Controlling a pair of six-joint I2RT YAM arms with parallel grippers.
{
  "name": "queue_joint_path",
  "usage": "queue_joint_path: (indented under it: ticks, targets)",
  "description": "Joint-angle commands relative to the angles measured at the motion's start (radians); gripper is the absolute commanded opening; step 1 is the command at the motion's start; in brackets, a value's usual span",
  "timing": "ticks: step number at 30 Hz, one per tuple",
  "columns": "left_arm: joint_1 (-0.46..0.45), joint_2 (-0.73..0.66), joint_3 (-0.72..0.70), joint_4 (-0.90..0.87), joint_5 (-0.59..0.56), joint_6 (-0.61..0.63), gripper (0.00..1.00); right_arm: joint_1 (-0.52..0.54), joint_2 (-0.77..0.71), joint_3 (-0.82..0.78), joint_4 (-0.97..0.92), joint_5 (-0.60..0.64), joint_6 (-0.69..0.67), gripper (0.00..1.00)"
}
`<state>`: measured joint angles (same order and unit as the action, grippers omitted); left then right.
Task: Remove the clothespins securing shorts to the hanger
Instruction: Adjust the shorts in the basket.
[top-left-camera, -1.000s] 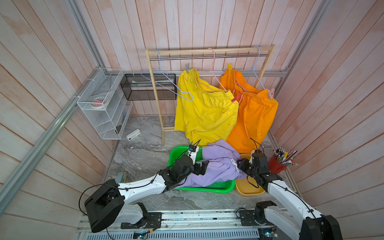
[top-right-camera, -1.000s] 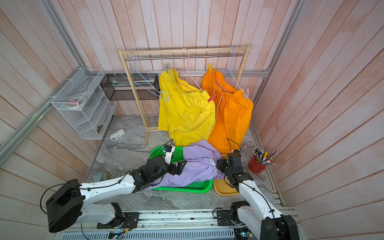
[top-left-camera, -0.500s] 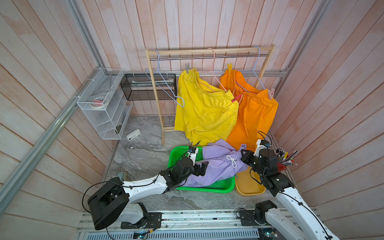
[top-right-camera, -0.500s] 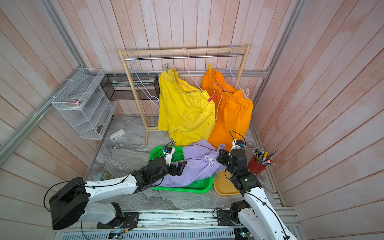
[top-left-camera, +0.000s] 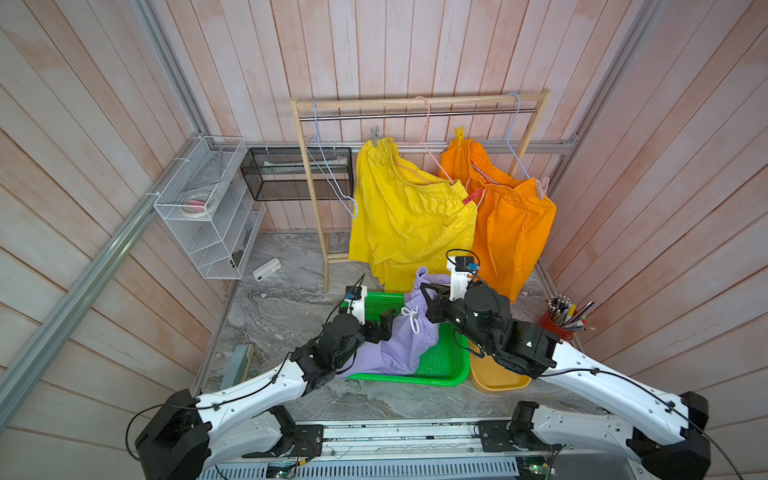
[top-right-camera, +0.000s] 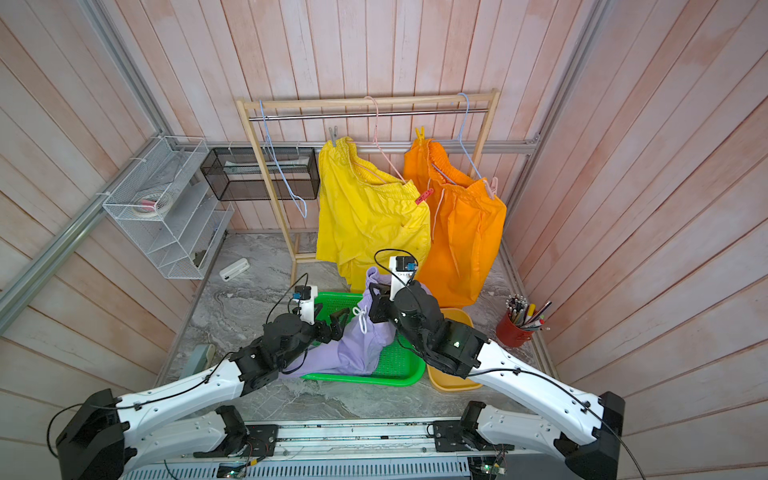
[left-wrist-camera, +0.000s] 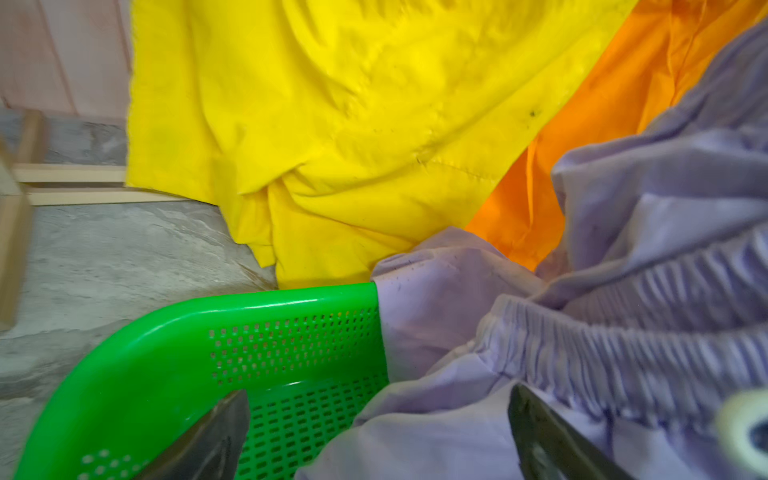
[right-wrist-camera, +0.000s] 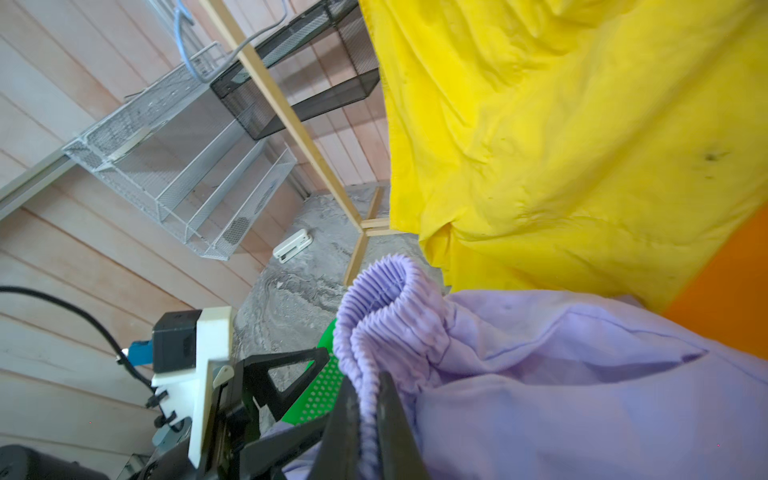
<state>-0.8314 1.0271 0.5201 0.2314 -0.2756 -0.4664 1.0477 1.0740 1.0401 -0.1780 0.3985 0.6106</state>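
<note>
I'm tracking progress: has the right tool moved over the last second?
Yes. In a top view, the right tool, shut on the lilac shorts, has shifted away from the red pen cup, toward the green basket.

The left pair (top-left-camera: 411, 224) and the right pair (top-left-camera: 513, 232) of shorts are hanging side by side on the rack (top-left-camera: 365, 101). In front of them, the third pair (top-left-camera: 397, 349) is lying partly in the basket (top-left-camera: 442, 365). A tray (top-left-camera: 496, 376) is sitting just right of the basket, with a pen cup (top-left-camera: 555, 330) farther right.
</note>
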Motion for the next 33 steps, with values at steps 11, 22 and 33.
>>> queue_joint_path:
  ticks: [11,22,33]
  targets:
    - [0.065,-0.169,-0.048,-0.153,-0.056,-0.014,0.99,0.332,0.287,0.271,0.169,0.219,-0.168,0.00]
    - [0.068,-0.155,-0.032,-0.149,-0.034,-0.019,0.99,0.445,0.291,0.336,0.183,0.301,-0.228,0.00]
    - [0.068,-0.206,-0.037,-0.188,-0.067,-0.011,0.99,0.256,0.138,0.078,0.160,0.185,0.069,0.00]
